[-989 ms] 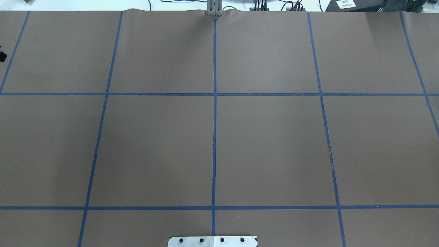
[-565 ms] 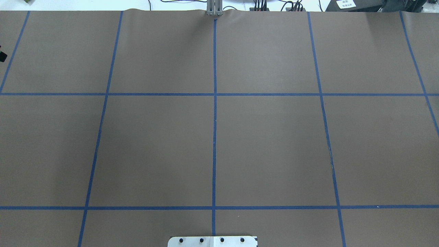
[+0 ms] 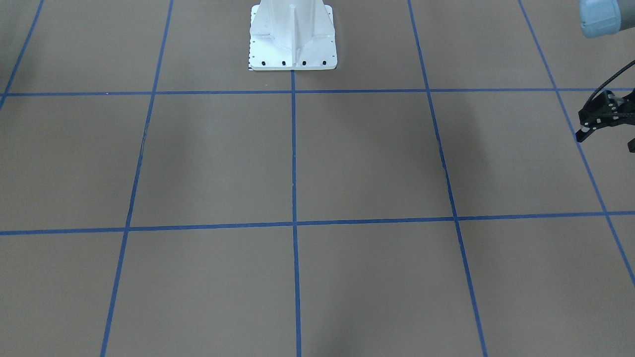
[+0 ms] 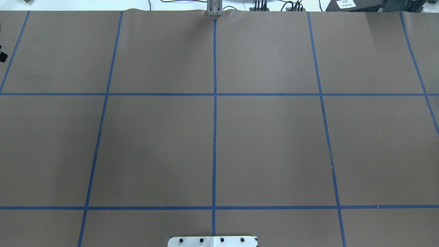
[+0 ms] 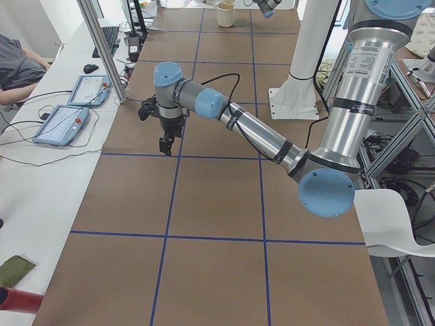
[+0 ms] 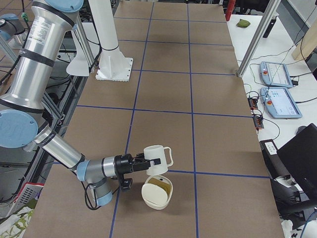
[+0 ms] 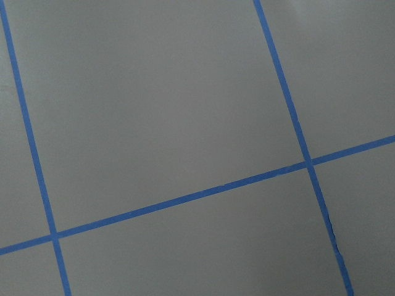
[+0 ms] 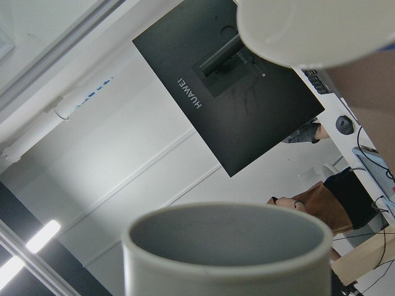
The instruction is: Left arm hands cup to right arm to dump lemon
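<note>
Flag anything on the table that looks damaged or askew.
One blue tape line looks scuffed and frayed along a short stretch, right of centre in the overhead view, unlike the clean lines around it. I see nothing spilled.

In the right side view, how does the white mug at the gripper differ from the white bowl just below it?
The mug has a loop handle; the bowl shows none. The mug is up off the table at the right gripper; the bowl seems to sit on the table. The bowl holds a yellow-green piece; the mug's inside shows only grey. Both are white.
</note>
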Controlling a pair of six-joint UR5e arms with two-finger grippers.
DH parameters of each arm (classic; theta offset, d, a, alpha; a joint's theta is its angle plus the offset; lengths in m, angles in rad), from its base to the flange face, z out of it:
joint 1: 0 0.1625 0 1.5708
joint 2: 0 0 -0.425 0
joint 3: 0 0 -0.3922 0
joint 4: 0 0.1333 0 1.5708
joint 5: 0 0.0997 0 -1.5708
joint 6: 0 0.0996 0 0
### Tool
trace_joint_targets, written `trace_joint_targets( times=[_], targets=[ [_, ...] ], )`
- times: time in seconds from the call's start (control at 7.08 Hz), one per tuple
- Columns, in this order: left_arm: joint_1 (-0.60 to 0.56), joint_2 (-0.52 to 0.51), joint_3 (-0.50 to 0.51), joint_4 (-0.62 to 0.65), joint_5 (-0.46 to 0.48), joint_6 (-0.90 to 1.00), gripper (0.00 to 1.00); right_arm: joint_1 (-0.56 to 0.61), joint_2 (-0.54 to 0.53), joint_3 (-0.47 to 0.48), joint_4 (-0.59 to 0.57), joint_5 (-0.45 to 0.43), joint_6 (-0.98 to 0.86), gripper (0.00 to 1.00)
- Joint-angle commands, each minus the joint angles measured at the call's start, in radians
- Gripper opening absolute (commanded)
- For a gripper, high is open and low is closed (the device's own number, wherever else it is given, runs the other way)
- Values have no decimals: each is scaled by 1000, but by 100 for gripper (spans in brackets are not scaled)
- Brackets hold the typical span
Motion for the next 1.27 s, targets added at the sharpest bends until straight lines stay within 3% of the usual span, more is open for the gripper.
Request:
trace_joint_targets(
  times=[0.0, 0.42, 1.13],
  targets=[
    [0, 0, 5, 0, 0, 0, 100, 3, -9, 8, -2, 143, -282, 0],
    [2, 2, 6, 1, 0, 0, 100, 23, -12, 22, -39, 277, -709, 0],
    [0, 8, 6, 3, -2, -3, 100, 53, -12, 151, -236, 484, -1468, 0]
  ],
)
